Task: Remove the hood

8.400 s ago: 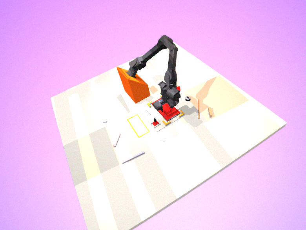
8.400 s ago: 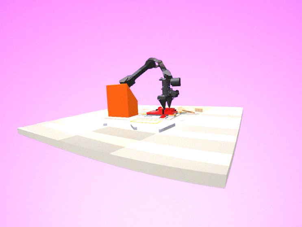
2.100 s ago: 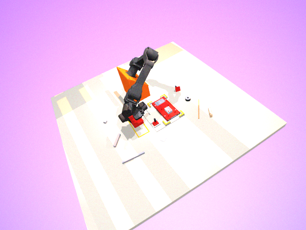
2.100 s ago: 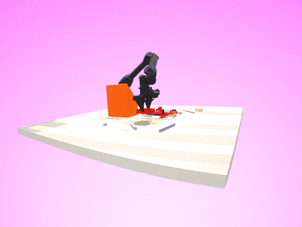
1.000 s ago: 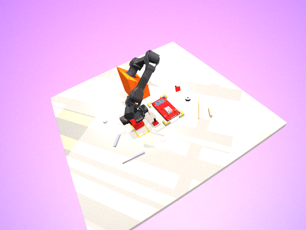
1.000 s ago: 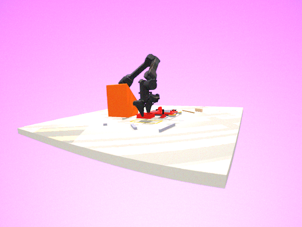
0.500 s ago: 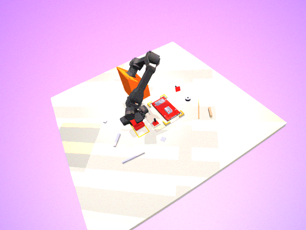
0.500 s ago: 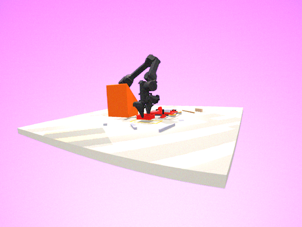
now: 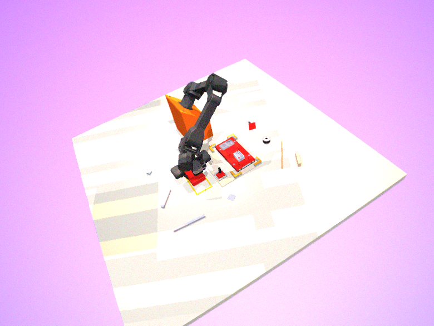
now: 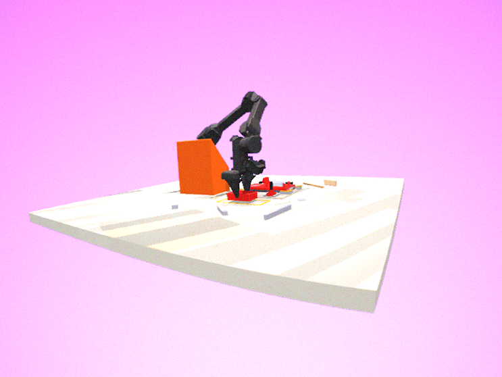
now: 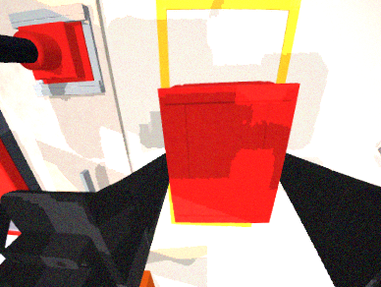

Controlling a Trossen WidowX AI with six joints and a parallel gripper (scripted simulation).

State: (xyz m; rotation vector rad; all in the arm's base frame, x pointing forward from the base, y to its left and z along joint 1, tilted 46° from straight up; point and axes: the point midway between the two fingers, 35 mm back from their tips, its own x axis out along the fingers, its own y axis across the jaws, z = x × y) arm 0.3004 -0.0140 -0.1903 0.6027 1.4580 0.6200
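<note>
The red hood (image 9: 197,178) (image 10: 243,196) (image 11: 228,147) is between the two black fingers of my gripper (image 10: 242,192) (image 11: 221,157), which is shut on it. The hood is at or just above the table, over the rear part of the yellow outlined marked area (image 9: 205,190) (image 11: 162,49). The outline's front part shows uncovered, and a thin strip of its rear line shows at the hood's near edge in the wrist view. Whether the hood touches the table I cannot tell. The red toy car (image 9: 228,151) stands beside the area, between yellow corner brackets, without its hood.
A red block with a black peg (image 9: 220,174) (image 11: 59,54) stands close beside the marked area. A grey bar (image 9: 189,223) (image 10: 277,211) and a thin grey tool (image 9: 166,198) lie in front. The orange base (image 9: 182,119) (image 10: 195,167) is behind. A small wheel (image 9: 266,139) lies beyond the car.
</note>
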